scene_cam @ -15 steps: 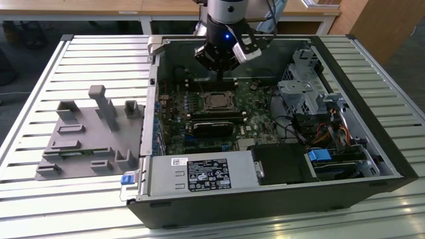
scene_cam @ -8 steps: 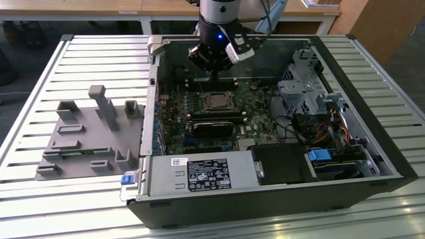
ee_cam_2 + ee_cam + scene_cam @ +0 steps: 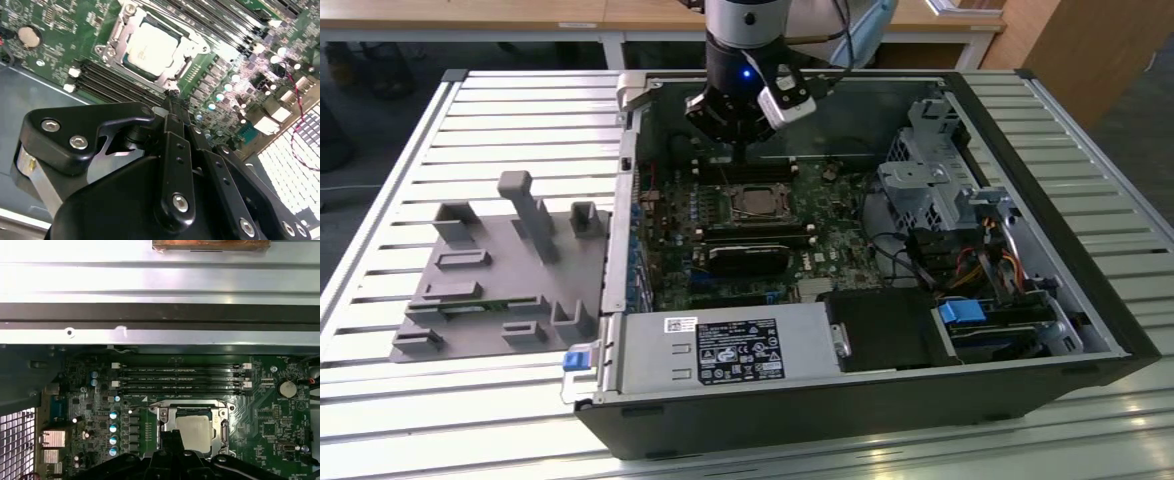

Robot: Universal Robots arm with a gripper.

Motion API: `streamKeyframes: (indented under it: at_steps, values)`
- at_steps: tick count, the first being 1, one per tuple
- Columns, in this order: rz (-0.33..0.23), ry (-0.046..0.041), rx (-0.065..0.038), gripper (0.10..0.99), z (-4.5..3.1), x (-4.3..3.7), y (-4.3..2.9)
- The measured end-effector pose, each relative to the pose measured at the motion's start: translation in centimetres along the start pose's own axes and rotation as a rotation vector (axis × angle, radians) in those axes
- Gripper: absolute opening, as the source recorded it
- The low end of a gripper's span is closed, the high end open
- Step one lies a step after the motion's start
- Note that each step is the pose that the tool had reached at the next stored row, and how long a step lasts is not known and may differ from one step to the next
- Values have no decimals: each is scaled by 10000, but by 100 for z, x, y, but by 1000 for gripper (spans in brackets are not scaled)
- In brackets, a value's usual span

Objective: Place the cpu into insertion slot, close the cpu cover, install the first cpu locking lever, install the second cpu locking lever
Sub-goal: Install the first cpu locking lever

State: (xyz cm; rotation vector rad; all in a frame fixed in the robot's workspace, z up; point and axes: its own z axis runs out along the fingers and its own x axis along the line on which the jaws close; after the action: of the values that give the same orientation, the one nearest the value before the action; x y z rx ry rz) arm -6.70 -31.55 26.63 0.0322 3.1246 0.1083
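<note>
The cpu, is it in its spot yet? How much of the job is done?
The cpu already sits in the insertion slot, and the cpu cover looks closed around it. The pincer, shut and empty, is at the slot's edge. Left: the two locking levers; I cannot tell whether either is latched.

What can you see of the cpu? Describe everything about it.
The cpu is a flat square chip with a pale silvery metal face. It lies level in the insertion slot on the green board, framed on all sides by the silvery cpu cover. The end effector is near one corner of the frame, off the chip's face.
</note>
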Motion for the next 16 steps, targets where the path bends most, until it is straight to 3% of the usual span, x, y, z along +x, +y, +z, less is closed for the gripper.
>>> streamKeyframes:
  at_steps: [16]
  values:
    - [-73, 3, 4, 110, 32, 287, -8]
